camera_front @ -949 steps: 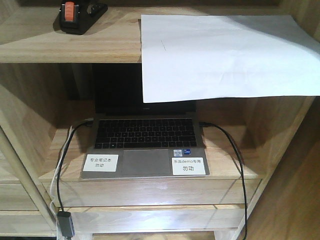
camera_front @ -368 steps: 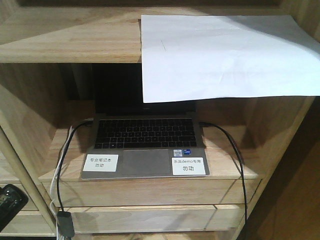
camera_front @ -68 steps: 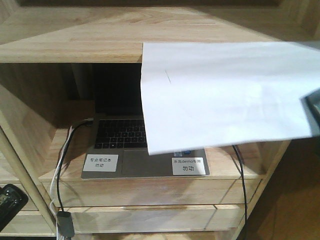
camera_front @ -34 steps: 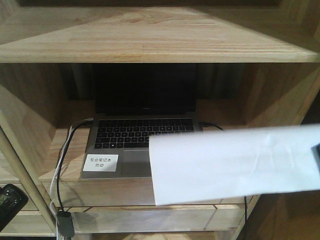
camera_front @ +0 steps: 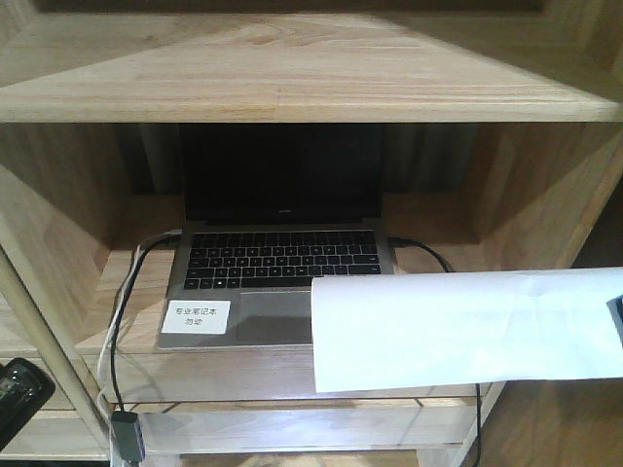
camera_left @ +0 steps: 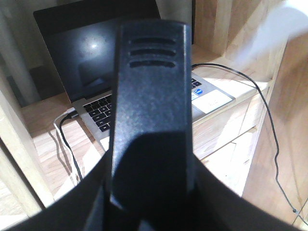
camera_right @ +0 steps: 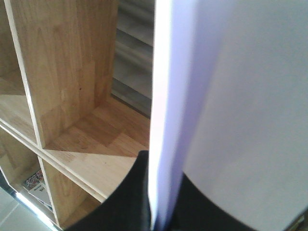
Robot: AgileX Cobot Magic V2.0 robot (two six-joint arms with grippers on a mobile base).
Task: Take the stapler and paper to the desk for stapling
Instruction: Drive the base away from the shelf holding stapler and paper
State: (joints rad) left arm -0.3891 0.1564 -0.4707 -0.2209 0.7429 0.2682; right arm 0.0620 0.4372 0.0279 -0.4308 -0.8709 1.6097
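White paper (camera_front: 467, 331) hangs low at the right, in front of the laptop (camera_front: 277, 248) and shelf unit (camera_front: 292, 68). Its right edge is pinched in the closed jaws of the right gripper (camera_right: 160, 204). The black stapler (camera_left: 151, 110) sits clamped in the jaws of the left gripper (camera_left: 149, 214). Both look fetched; the next move is to carry them to the tabletop, which is out of view.

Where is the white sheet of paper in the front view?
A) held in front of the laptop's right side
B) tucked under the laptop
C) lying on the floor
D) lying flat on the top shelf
A: the paper, pinched by the right hand, hangs in front of the right part of the laptop.
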